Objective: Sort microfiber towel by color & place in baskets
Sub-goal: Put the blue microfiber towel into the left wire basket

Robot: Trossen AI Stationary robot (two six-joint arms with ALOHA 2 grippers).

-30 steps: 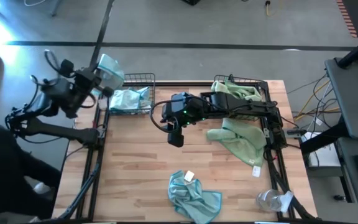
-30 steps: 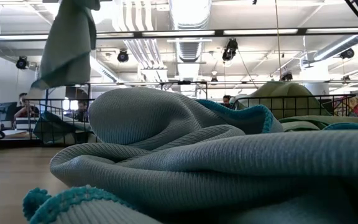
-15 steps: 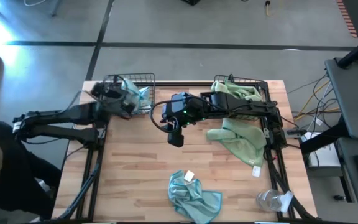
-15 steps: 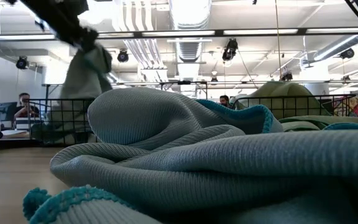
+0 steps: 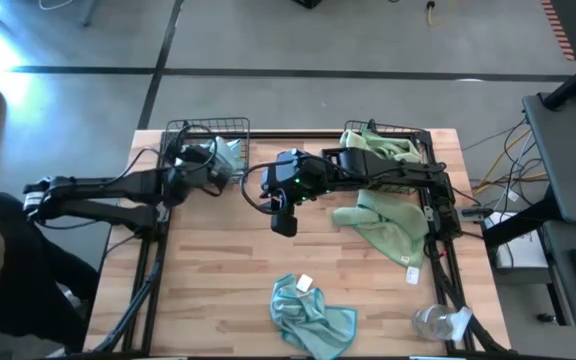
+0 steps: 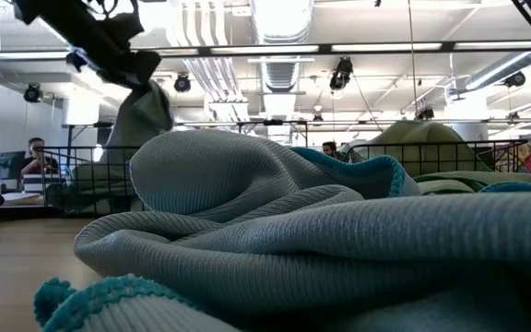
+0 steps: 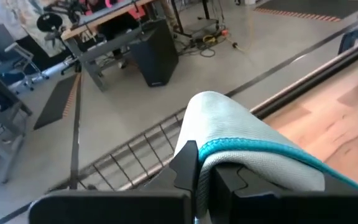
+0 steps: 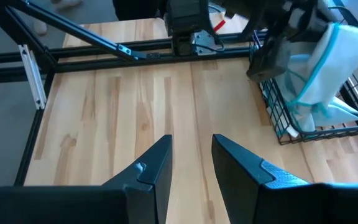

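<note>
Between the left hand's [image 7: 204,177] closed fingers sits a light blue towel [image 7: 253,152], its teal hem folded over the fingertips. Just beneath that hand lies the left basket [image 5: 230,126], black wire grid at the far left corner of the surface [image 5: 218,270]; the held towel hangs over it, and more blue cloth [image 8: 319,109] lies inside.

Beside that basket, toward the middle of the surface, the right hand [image 5: 282,218] hovers above bare wood with its fingers [image 8: 157,165] spread apart, gripping nothing. From its wrist view the left hand and its blue towel show just past the basket's wire wall.

Behind the right hand, along its own arm, a pale green towel [image 5: 383,228] lies spread on the surface. Farther back stands the right basket [image 5: 420,135] with green cloth [image 5: 380,145] heaped in it.

Well away from both hands, at the near edge, a crumpled blue towel [image 5: 313,315] carries a small white tag [image 5: 304,284]. A clear plastic wrapper [image 5: 438,322] lies near the corner beyond it.
</note>
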